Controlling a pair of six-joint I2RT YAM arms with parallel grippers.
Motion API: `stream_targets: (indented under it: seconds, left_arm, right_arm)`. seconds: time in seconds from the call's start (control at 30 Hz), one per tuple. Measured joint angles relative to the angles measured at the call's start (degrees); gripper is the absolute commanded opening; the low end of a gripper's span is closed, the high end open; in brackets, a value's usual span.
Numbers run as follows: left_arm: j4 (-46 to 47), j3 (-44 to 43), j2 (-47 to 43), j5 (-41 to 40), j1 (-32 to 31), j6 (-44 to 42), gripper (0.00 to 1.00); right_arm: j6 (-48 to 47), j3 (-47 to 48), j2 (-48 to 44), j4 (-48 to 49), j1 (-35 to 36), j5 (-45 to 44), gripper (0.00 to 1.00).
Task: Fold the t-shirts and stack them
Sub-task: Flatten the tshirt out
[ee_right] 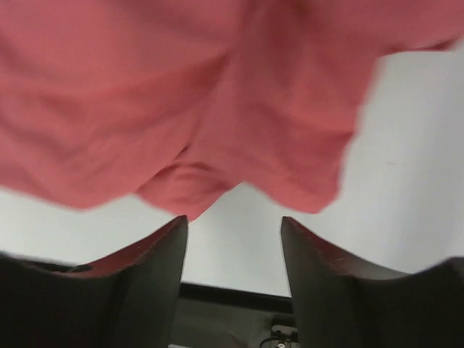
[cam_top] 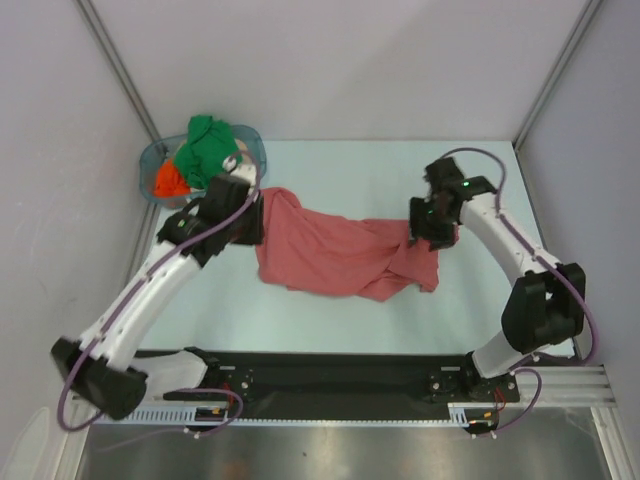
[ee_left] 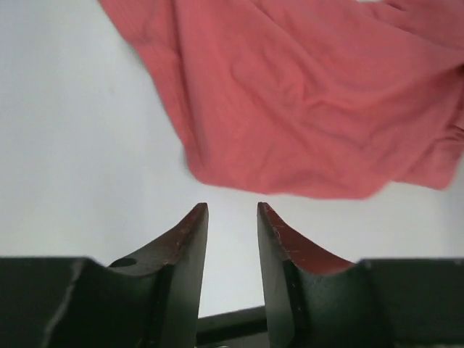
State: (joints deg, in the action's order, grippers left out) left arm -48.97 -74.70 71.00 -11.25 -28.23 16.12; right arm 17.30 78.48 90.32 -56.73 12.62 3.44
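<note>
Salmon-red t-shirt (cam_top: 340, 252) lies crumpled mid-surface (cam_top: 330, 322), spread from 9 to 3 o'clock. Left pincer (ee_left: 232, 212) at its 9 o'clock end: jaws narrowly parted, empty, cloth just ahead. Right pincer (ee_right: 233, 221) at the 3 o'clock end: jaws wider, empty. Green t-shirt (cam_top: 208, 140) and orange t-shirt (cam_top: 170, 181) sit in tub (cam_top: 147, 168) at 10 o'clock.

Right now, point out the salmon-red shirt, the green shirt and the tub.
salmon-red shirt (cam_top: 330, 255): top external view, middle of the spread cloth.
green shirt (cam_top: 207, 140): top external view, top of the bunch.
tub (cam_top: 147, 165): top external view, left rim.
</note>
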Motion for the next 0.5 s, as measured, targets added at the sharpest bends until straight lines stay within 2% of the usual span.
stream_targets:
  seconds: [0.07,0.1,0.13,0.2,0.23,0.3,0.4,0.43,0.5]
  left_arm:
    - [0.2,8.0,-7.6,3.5,-0.2,3.2,0.40]
    - [0.1,12.3,-11.4,5.7,-0.3,5.0,0.45]
    - [-0.1,16.4,-14.3,7.3,-0.6,6.8,0.55]
    - [0.0,23.2,-18.3,10.2,-1.2,9.9,0.62]
    - [0.0,26.1,-19.3,11.5,-1.4,11.4,0.71]
    - [1.4,30.6,-19.4,13.1,-1.5,13.5,0.77]
    - [4.2,33.3,-15.5,14.1,-1.5,15.7,0.73]
    - [5.1,33.3,-13.9,14.2,-1.5,16.2,0.62]
    - [7.6,33.3,-10.8,14.5,-1.4,17.2,0.52]
  right_arm:
    - [0.4,-1.6,-0.5,0.2,6.6,0.9,0.55]
    - [0.8,-1.8,0.1,0.7,8.9,1.4,0.58]
    - [1.5,-1.8,1.0,1.2,10.6,1.7,0.59]
    - [3.0,-1.7,3.5,2.3,12.5,1.5,0.63]
    - [4.0,-1.5,5.0,2.7,12.8,0.9,0.64]
    - [5.2,-1.0,8.2,3.4,13.1,-0.8,0.65]
    - [6.8,-0.3,13.0,4.2,13.0,-3.6,0.61]
    - [7.1,-0.3,13.7,4.3,13.0,-4.2,0.60]
    - [7.7,0.1,15.1,4.3,13.0,-5.5,0.58]
